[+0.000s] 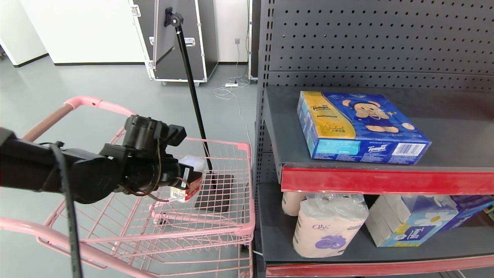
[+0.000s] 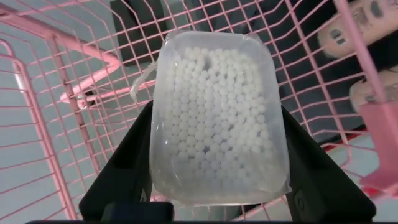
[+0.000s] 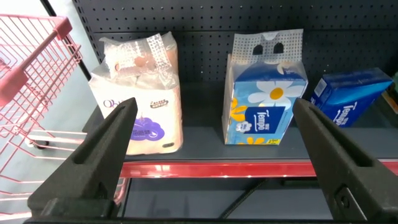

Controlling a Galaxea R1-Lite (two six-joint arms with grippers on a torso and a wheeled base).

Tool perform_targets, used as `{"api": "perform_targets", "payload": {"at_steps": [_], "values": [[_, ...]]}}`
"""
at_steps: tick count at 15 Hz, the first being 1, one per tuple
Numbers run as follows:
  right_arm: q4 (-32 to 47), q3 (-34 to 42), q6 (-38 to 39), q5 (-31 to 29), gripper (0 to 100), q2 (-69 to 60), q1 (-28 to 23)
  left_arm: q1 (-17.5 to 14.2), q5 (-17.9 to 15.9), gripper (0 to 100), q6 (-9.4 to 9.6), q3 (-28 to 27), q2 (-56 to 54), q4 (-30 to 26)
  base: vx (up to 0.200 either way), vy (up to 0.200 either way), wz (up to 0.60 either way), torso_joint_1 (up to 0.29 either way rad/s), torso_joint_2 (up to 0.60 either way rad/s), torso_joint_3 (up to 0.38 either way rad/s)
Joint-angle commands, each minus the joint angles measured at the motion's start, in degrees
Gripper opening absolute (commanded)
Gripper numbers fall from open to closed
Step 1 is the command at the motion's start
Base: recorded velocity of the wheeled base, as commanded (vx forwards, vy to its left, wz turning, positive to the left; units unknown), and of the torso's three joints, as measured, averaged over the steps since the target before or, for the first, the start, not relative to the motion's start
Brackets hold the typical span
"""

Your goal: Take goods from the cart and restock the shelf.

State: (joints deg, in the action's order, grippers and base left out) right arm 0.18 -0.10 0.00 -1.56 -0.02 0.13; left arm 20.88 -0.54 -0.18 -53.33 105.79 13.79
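Over the cart (image 1: 239, 146), our left gripper (image 1: 189, 183) is clamped on a slick pack of cotton swabs (image 2: 217, 118); we risk it slipping or snagging the wires. Our right gripper (image 3: 214, 106) stands spread apart.

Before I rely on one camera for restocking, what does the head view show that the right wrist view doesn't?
Head view's extras: the left gripper, jaws shut on a clear pack above the pink cart, and the blue tissue box on the upper shelf. Right wrist view's extras: the right gripper, jaws open, facing the lower shelf. Shared: the cart, the toilet-roll pack and the daisy tissue pack.
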Motion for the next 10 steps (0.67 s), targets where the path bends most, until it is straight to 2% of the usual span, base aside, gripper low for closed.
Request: {"api": "perform_targets", "payload": {"at_steps": [1, 3, 5, 8, 10], "values": [[0.0, 0.0, 0.0, 0.0, 100, 0.0, 0.0, -1.2, 0.0, 0, -0.08, 4.6, -10.9, -0.5, 0.0, 0.0, 0.0, 0.0, 0.0, 0.0], [0.0, 0.0, 0.0, 0.0, 100, 0.0, 0.0, -1.9, 0.0, 0, -0.08, 5.9, -14.2, -0.8, 0.0, 0.0, 0.0, 0.0, 0.0, 0.0], [0.0, 0.0, 0.0, 0.0, 100, 0.0, 0.0, -4.1, -0.1, 0, -0.26, 9.6, -24.6, -3.0, 0.0, 0.0, 0.0, 0.0, 0.0, 0.0], [0.0, 0.0, 0.0, 0.0, 100, 0.0, 0.0, -5.5, -0.1, 0, -0.87, 13.2, -35.3, -6.8, 0.0, 0.0, 0.0, 0.0, 0.0, 0.0], [0.0, 0.0, -0.1, 0.0, 100, 0.0, 0.0, -6.9, -0.1, 0, -0.96, 15.1, -47.1, -15.0, 0.0, 0.0, 0.0, 0.0, 0.0, 0.0]]}}
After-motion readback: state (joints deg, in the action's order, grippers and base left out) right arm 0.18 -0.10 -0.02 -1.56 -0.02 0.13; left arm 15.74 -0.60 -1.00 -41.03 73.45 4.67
